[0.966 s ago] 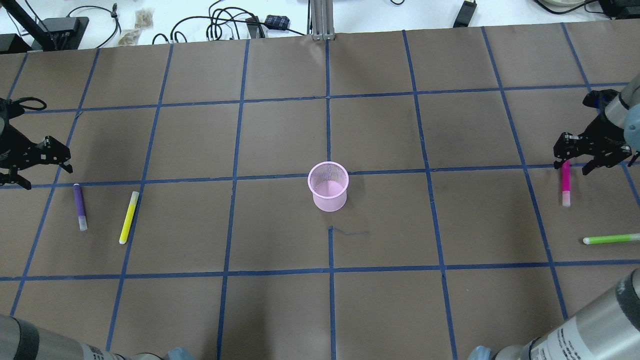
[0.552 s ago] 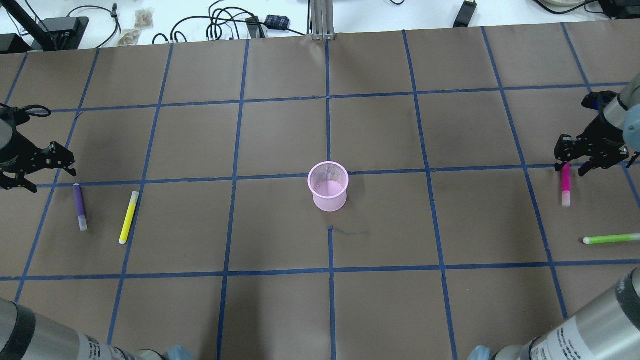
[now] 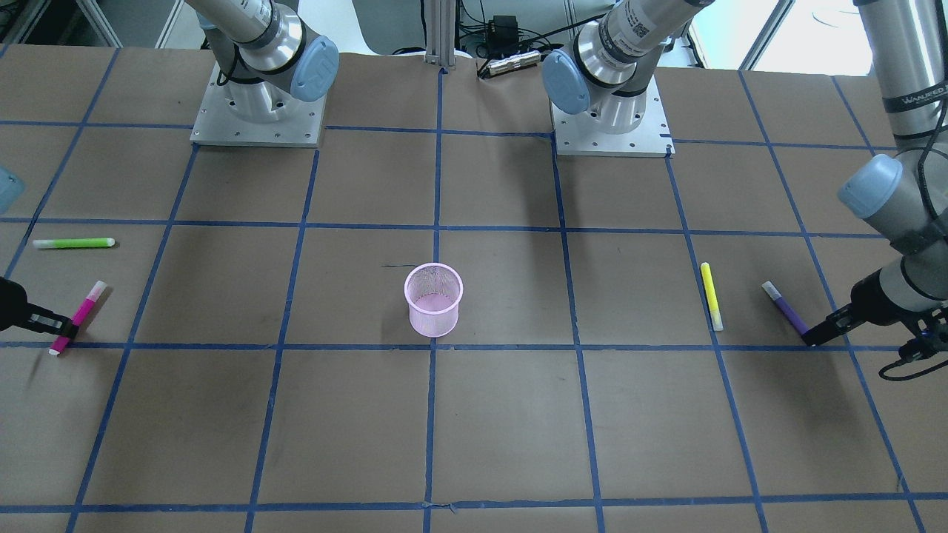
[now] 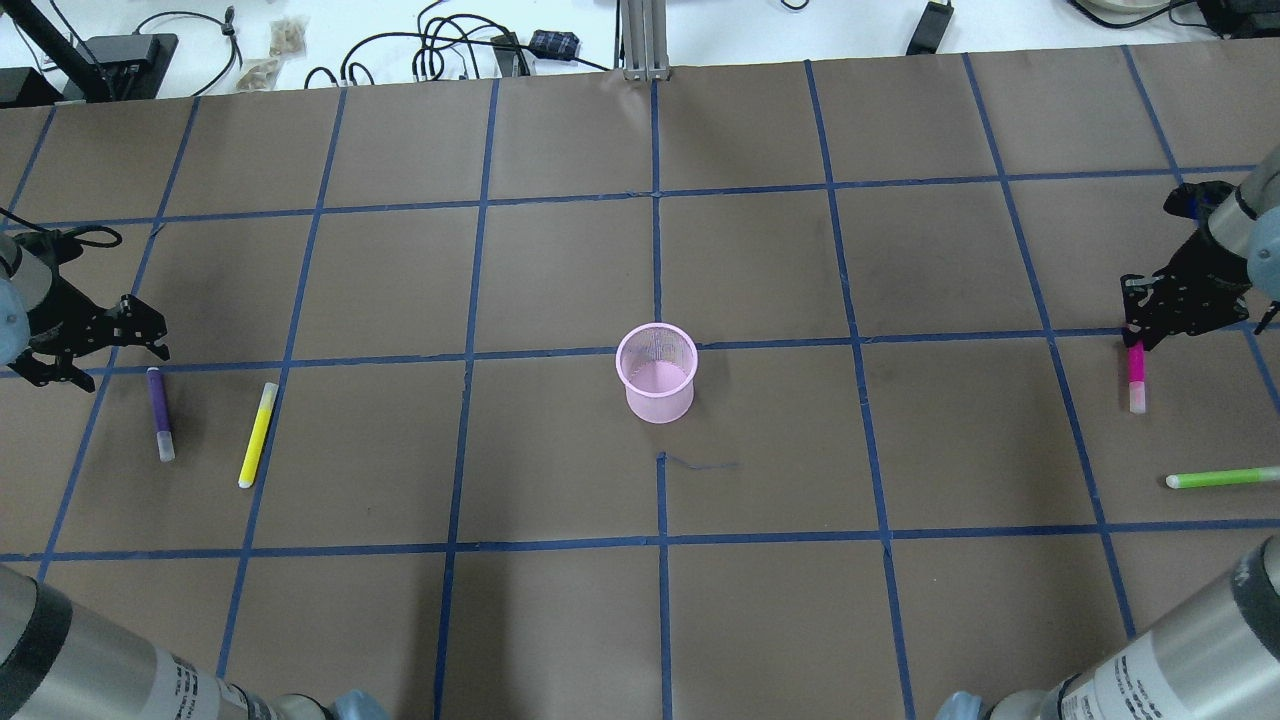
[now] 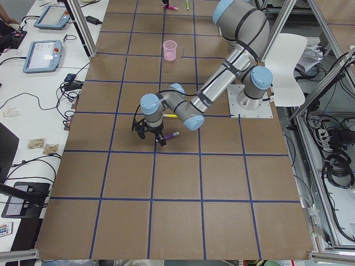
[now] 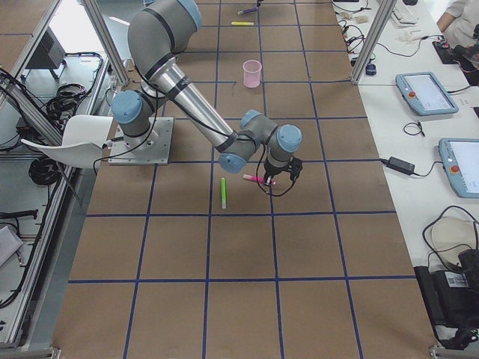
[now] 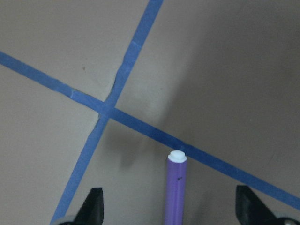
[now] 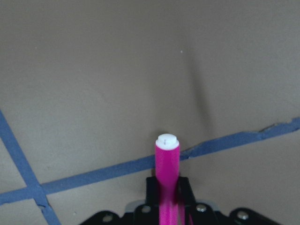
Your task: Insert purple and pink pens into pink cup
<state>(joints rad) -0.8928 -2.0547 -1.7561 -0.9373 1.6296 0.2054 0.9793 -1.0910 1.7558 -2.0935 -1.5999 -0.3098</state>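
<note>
Clamping the pink pen just below its white end, the right end effector sits low over the bench's right side. The left end effector is spread wide, its fingers either side of the purple pen without touching it. The brown bench is gridded with blue tape. The pink cup stands upright mid-bench, its mesh floor bare. The wrist views show the grips; the overhead view adds a yellow pen and a green pen.

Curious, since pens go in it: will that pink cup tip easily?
Possibly: the pink cup looks like thin mesh, so likely light. It stands upright, tapering to a narrower base, so a sideways knock might topple it.
</note>
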